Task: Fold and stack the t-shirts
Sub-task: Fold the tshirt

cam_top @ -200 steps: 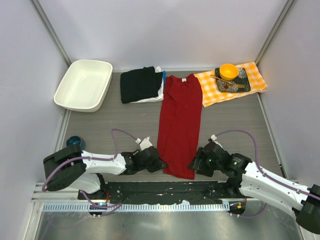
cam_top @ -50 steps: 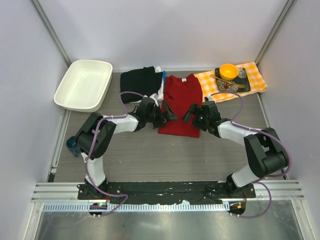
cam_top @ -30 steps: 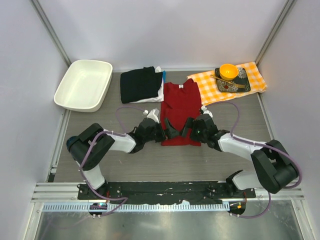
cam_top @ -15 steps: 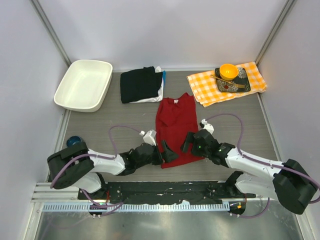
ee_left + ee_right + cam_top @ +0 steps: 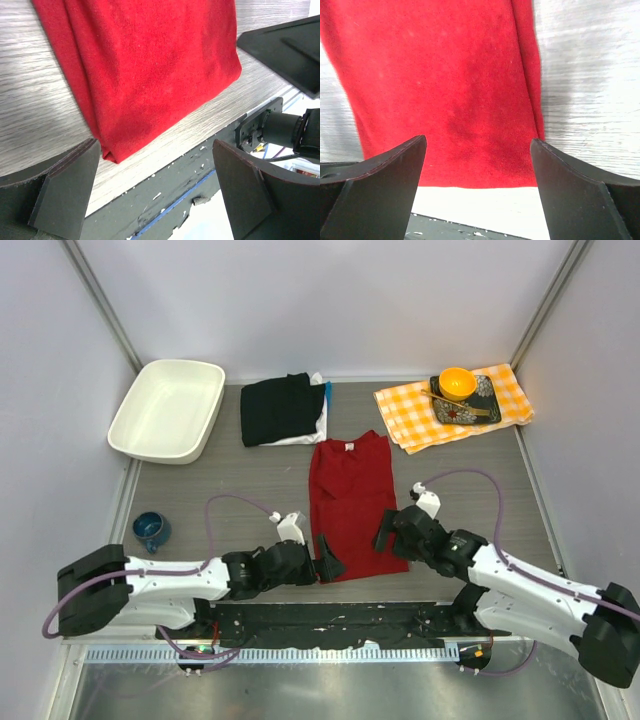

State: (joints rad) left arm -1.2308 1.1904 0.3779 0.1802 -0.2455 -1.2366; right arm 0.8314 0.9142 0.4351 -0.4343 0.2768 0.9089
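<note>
1. Lying flat between both tools, the red t-shirt [image 5: 350, 502] runs lengthwise away from them, collar at the far end.
2. Left tool [image 5: 328, 558] stands spread wide at the shirt's near corner, empty.
3. Right tool [image 5: 383, 535] gapes too.

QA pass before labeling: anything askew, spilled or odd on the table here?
Nothing spilled or damaged. The stack is uneven: the white t-shirt peeks out from under the black t-shirt toward the checked cloth. That cloth lies skewed, edges doubled. The red t-shirt lies flat, only slightly tilted.
</note>
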